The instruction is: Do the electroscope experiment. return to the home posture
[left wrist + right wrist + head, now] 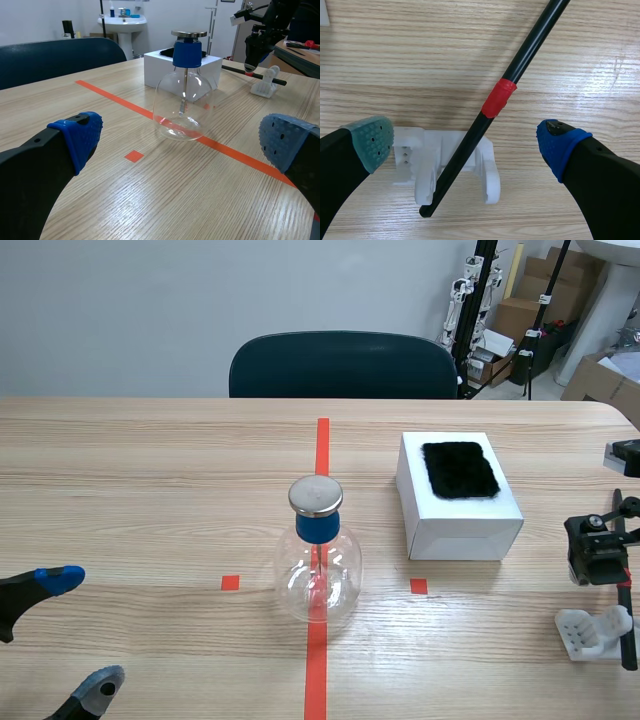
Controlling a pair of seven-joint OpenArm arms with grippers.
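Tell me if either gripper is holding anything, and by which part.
Nothing is held. The left gripper is open, short of the flask. The right gripper is open too, clear of the black rod resting on the white stand.

Through your left wrist cam, your left gripper (182,137) sat wide open low over the table (125,200), its blue pads (82,132) spread far apart. Straight ahead between them stood the glass flask (182,110), upright on the orange tape line (112,98). It had a blue stopper (187,53), a flat metal disc (189,34) on top and a thin rod (184,85) hanging inside. A white box (157,67) sat just behind it with a black pad (167,51) on its lid. Beyond your right finger, a black stick (250,75) lay across a small white stand (267,82), and your right arm (260,37) hung above it. A dark blue chair (55,55) stood behind the table.
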